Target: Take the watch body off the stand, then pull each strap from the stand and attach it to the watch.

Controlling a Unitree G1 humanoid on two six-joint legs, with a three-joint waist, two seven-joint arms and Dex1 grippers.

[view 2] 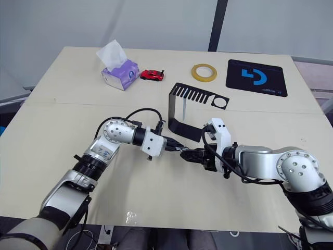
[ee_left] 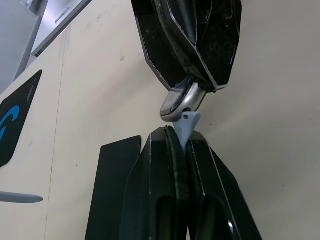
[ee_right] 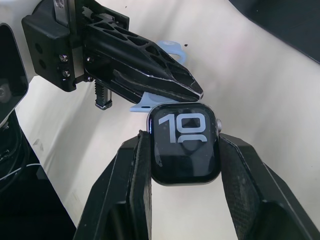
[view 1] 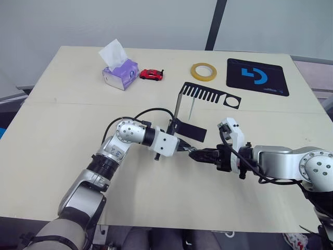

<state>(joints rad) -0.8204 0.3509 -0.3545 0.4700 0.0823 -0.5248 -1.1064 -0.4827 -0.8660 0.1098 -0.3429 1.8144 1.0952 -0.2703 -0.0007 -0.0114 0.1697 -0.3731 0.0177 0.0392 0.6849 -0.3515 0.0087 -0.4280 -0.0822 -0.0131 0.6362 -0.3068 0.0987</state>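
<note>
While right gripper [ee_right: 184,145] clamps watch body [ee_right: 184,149] by its sides, left gripper [ee_left: 181,137] pinches strap [ee_left: 188,126] lengthwise, tip touching case edge at 12 o'clock in right wrist view.

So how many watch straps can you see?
2. One strap is pinched in the left tool, its end meeting the watch body held by the right tool. The other strap hangs from the stand.
</note>
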